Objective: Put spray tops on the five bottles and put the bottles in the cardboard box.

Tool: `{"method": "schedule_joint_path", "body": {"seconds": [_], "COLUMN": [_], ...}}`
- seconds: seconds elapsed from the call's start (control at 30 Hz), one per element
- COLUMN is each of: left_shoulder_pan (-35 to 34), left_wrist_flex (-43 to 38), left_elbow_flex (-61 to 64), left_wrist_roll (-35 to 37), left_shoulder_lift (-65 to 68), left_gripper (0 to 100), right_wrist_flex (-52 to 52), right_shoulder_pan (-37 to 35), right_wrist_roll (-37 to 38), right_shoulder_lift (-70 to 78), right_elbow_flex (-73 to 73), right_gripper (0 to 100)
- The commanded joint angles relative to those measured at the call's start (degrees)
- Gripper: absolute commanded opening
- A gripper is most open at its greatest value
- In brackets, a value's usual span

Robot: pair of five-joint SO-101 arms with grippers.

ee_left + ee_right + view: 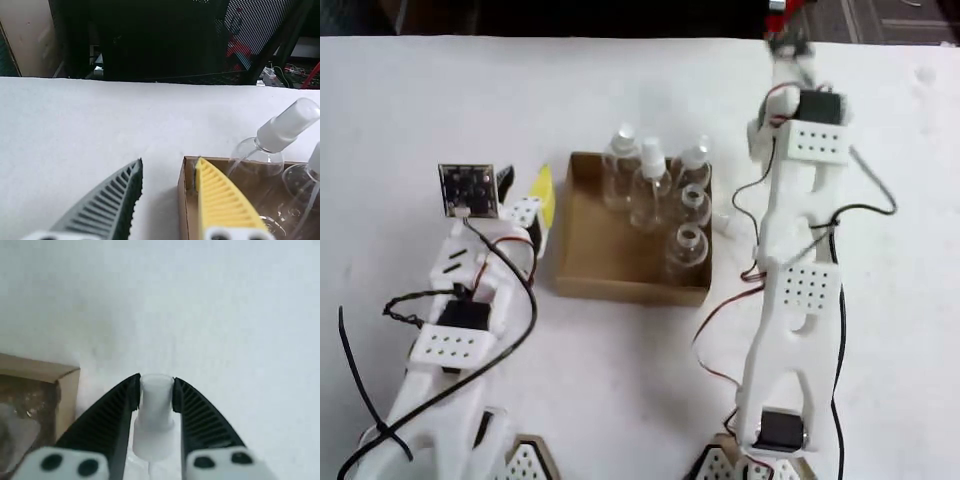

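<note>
Right claw (pixel 156 381): clamped tight on a white spray top (pixel 154 415), one black finger pressing each side of its head

Spray top: upright, dead centre in that grip, its collar sitting lower down between the fingers

Cardboard box (pixel 47 375): one corner lies just off to the side of the right claw, close but not touching

Left claw (pixel 167 162): wide open, nothing in it; the grey finger (pixel 115 205) is out over the bare table (pixel 100 115), the yellow finger (pixel 220 200) right at the box wall

Capped bottles (pixel 651 190): three of them, tops on, standing in the box; the nearest rises just past the yellow finger

Open bottles (pixel 685 250): two bare necks, in the box on the side away from the left claw

Done so far: all five bottles look to be in the box and three are topped, so I'd call it well past halfway

Left to do: two tops to fit; the one in the right claw looks meant for one open neck, and a last top must go on the other
</note>
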Motion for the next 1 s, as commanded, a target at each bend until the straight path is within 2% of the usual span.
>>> {"method": "schedule_joint_path", "body": {"seconds": [0.0,0.13,0.23,0.6,0.97], "left_shoulder_pan": [0.40,0.57,0.57,0.40,0.22], "left_wrist_flex": [-1.49,-1.49,-1.49,-1.49,-1.49], "left_elbow_flex": [-0.35,-0.26,-0.26,-0.26,-0.26], "left_wrist_roll": [-0.70,-0.70,-0.70,-0.70,-0.70], "left_shoulder_lift": [-1.63,-1.71,-1.71,-1.71,-1.71], "left_gripper": [16,16,16,16,16], "right_wrist_flex": [1.89,2.07,2.15,1.19,-17.54], "right_shoulder_pan": [0.48,-0.13,0.04,-4.26,-9.27], "right_wrist_roll": [0.35,-0.18,-4.84,-7.65,-7.74], "right_shoulder_lift": [-7.96,-14.55,-21.23,-55.69,-78.20], "right_elbow_flex": [-6.24,-5.98,-2.73,39.21,67.96], "right_gripper": [1.5,1.5,1.5,1.5,1.5]}}
